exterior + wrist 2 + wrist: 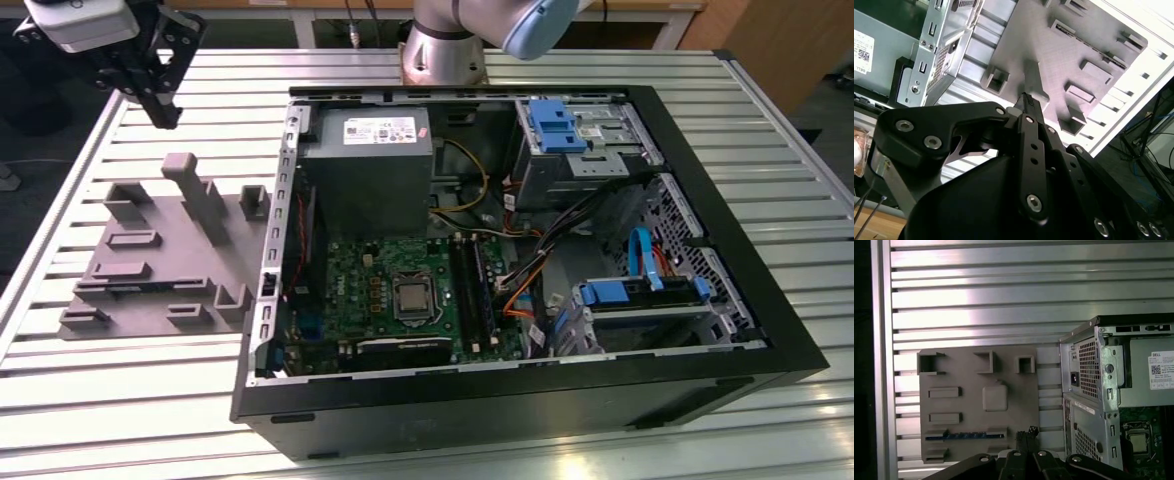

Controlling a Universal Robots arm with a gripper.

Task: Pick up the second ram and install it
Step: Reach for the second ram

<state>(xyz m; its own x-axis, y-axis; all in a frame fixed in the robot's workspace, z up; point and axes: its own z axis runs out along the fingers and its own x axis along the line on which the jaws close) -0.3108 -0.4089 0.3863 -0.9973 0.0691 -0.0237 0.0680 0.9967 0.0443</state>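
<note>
The second ram (961,436) is a thin dark blue strip lying in a slot of the grey holder plate (964,410), near the plate's edge. In the first wrist view my gripper (1027,433) hangs above the plate near its right edge, a short way from the ram. The fingertips are pressed together with nothing between them. In the exterior view the gripper (164,112) hovers high over the far left of the table, above the grey holder plate (154,255). The long black slot rails (470,285) lie on the green motherboard inside the open computer case.
The open black computer case (534,400) fills the middle and right of the slatted metal table (120,400). It holds a grey power supply (367,165), blue drive brackets (554,125) and loose cables. A tall grey post (200,200) rises from the holder plate.
</note>
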